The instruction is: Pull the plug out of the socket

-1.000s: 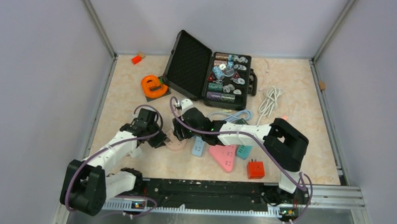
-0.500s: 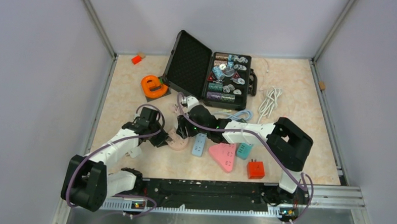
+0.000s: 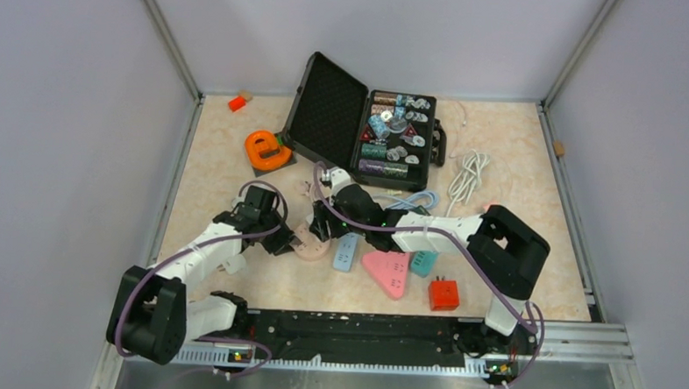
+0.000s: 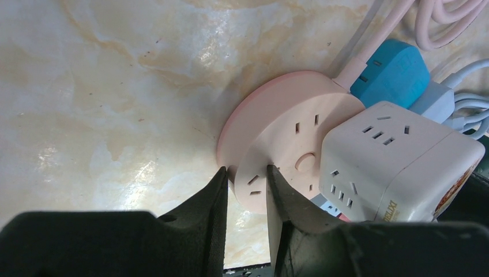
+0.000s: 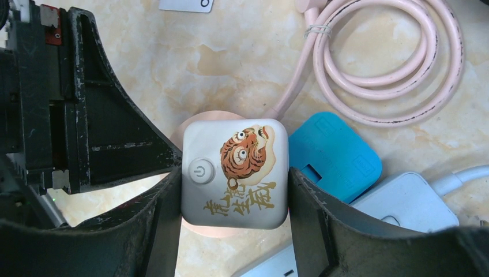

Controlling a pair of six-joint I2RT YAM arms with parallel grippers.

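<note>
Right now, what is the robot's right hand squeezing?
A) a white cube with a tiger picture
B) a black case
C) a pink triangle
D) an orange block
A: the right hand clamps the white cube with the tiger picture from both sides.

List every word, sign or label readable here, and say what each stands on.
"虎虎生威", gold, under a tiger picture: top of the white cube plug on the pink socket.
Power sign: the plug's round button.
Print on the plug's side, left wrist view: too blurred.
Chips in the case: too small.
</note>
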